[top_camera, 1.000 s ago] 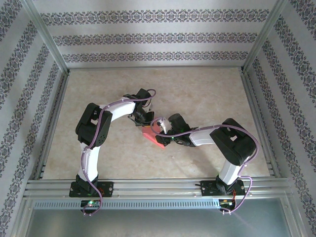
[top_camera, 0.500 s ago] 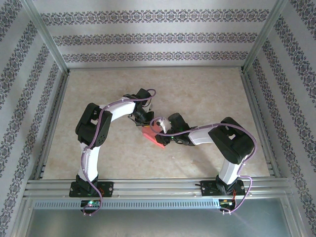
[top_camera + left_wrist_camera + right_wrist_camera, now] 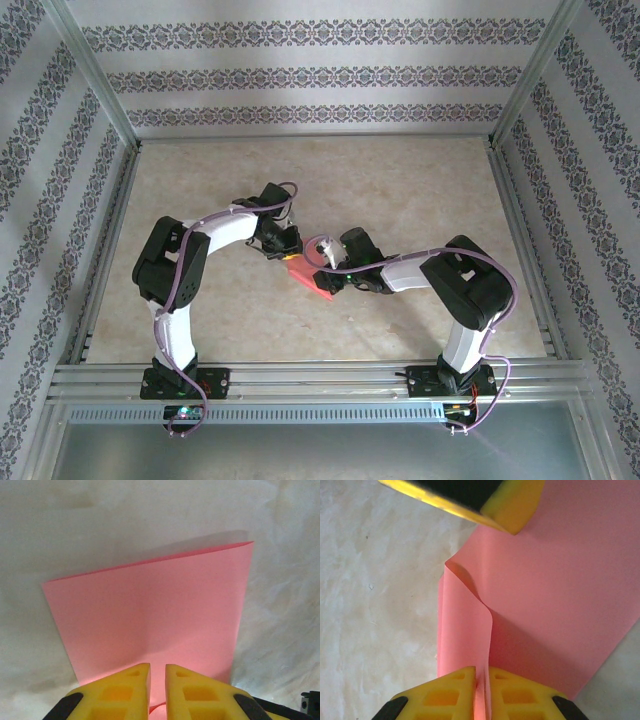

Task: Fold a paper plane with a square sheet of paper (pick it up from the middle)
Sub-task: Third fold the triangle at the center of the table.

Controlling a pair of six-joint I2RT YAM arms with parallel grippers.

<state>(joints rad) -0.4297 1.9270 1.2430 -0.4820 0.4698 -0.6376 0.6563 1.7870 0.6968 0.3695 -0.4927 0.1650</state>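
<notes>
The square sheet of paper (image 3: 305, 275) lies partly folded on the pale table (image 3: 400, 180), at the centre of the top view between the two wrists. At the bottom of its wrist view, the right gripper (image 3: 481, 690) is nipped onto a raised pleat of the sheet. The left gripper (image 3: 157, 685) shows a narrow slit at the sheet's near edge, and I cannot tell whether it pinches the paper.

Right tool (image 3: 481, 674) pinching the pink sheet (image 3: 560, 590) — creased.
</notes>
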